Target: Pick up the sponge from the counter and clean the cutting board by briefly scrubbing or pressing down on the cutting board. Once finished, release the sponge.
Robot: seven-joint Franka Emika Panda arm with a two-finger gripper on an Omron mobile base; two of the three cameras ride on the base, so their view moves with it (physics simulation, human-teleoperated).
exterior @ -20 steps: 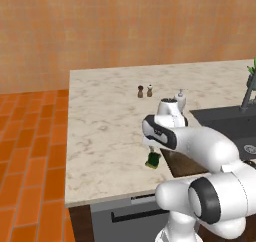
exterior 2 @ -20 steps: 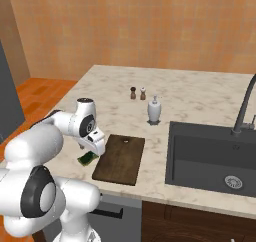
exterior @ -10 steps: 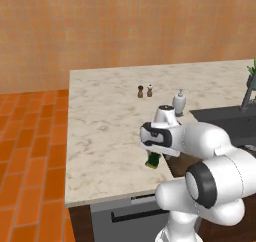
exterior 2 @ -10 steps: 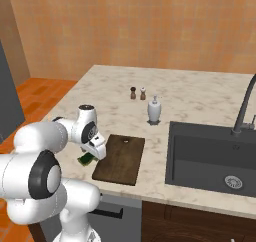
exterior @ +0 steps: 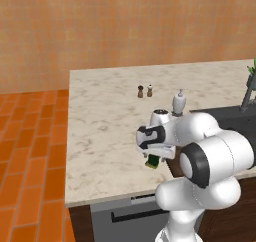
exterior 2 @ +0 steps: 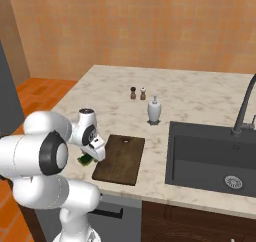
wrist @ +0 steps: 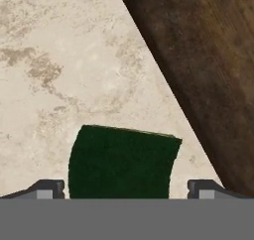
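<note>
The sponge (wrist: pixel 121 162) lay on the counter (exterior: pixel 105 121) just left of the board (exterior 2: pixel 120 158), near the front edge, its dark green face up. The gripper (wrist: pixel 126 188) was low over it with its jaws spread wide, one fingertip (wrist: pixel 47 188) on each side of the sponge with a gap left on both sides; nothing was gripped. In the hand view the board's (wrist: pixel 208 70) edge ran diagonally close by the sponge, a strip of bare marble between them.

From the right base view the hand (exterior 2: pixel 92 146) covered part of the sponge (exterior 2: pixel 85 159). Behind the board stood a white soap dispenser (exterior 2: pixel 154 110), and farther back two small shakers (exterior 2: pixel 138 92) side by side. The sink (exterior 2: pixel 215 156) lay right of the board, with a dark faucet (exterior 2: pixel 245 108) behind it. A green plant (exterior: pixel 251 73) showed at the counter's far right in the left base view.
</note>
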